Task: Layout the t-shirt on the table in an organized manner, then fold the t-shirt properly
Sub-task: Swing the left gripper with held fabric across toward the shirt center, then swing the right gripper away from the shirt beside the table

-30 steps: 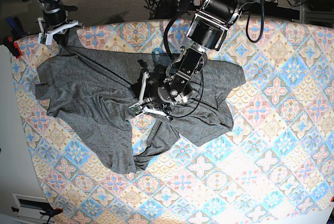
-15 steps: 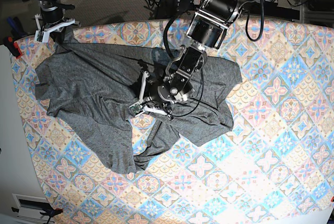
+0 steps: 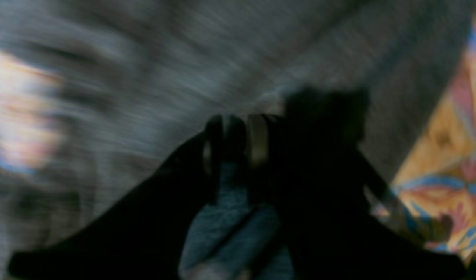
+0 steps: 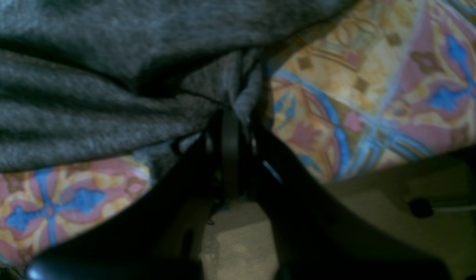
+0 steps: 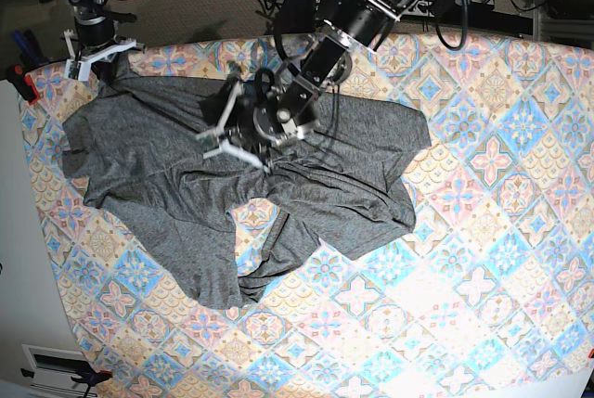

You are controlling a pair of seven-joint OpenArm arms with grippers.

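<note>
While one t-shirt sprawls rumpled across the table, two grippers hold it. At ten o'clock the right gripper pinches a bunched edge near the table's far corner, jaws closed tight. Toward twelve, the left gripper clamps a fold of the fabric, jaws narrow.

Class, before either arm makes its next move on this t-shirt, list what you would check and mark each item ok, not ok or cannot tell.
1. Right gripper shut on the t-shirt edge at the table's far corner: ok.
2. Left gripper pinching fabric in mid-shirt: ok; cloth sits between its fingers in the wrist view.
3. Shirt spread flat: not ok, it is bunched and creased.
4. Sleeves and hem laid out: not ok, the near part is folded over.
5. Left wrist view sharp: not ok, blurred.
</note>
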